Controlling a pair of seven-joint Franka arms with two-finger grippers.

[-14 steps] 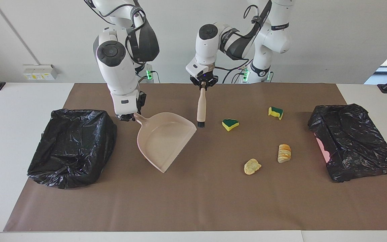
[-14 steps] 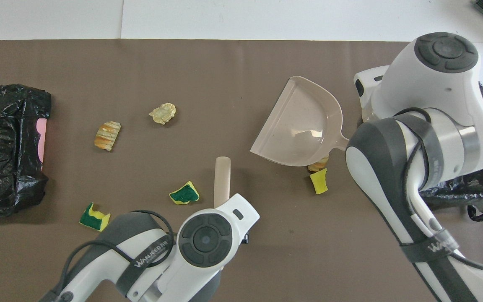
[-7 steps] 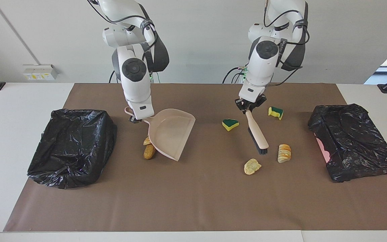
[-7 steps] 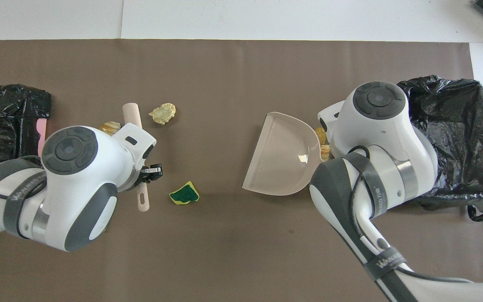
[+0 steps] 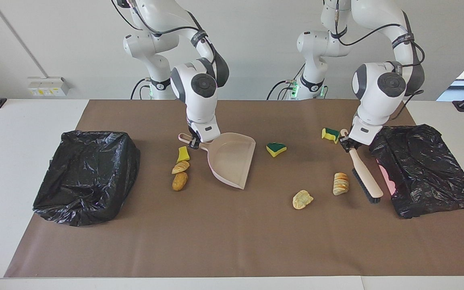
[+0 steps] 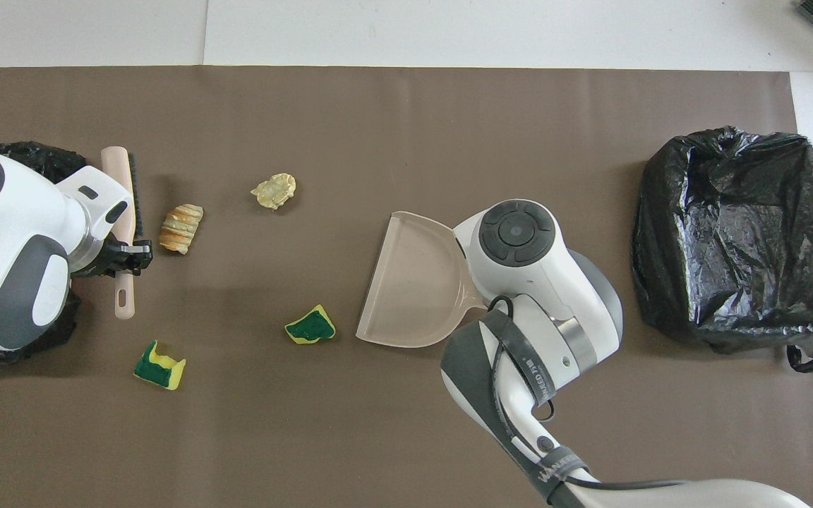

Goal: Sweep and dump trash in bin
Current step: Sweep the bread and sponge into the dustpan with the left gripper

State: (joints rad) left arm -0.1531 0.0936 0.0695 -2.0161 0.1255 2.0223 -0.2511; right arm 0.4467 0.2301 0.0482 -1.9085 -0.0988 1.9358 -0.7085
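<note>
Seven pieces of trash lie scattered on the brown mat (image 5: pixel 232 241). Three sit clustered beside the dustpan's handle, toward the open bin: a yellow sponge scrap (image 5: pixel 183 154), a striped pastry lump (image 5: pixel 180 166) and a golden bread lump (image 5: pixel 179 181), lined up in a row running away from the robots. Toward the left arm's end lie a green-topped sponge (image 5: pixel 276 149) near the dustpan, a second green-topped sponge (image 5: pixel 330 134) by the brush handle, a ridged pastry (image 5: pixel 340 183) with its long axis running away from the robots, just beside the brush, and a pale crumpled lump (image 5: pixel 302 199).

The right gripper (image 5: pixel 194 142) is clamped on the handle of the pale pink dustpan (image 5: pixel 232 159), whose open mouth faces the left arm's end. The left gripper (image 5: pixel 347 144) is closed around the beige brush (image 5: pixel 365 177), its bristled head pointing away from the robots.

An open black-lined bin (image 5: pixel 85 175) stands at the right arm's end; a bagged bin (image 5: pixel 425 169) stands at the other.
</note>
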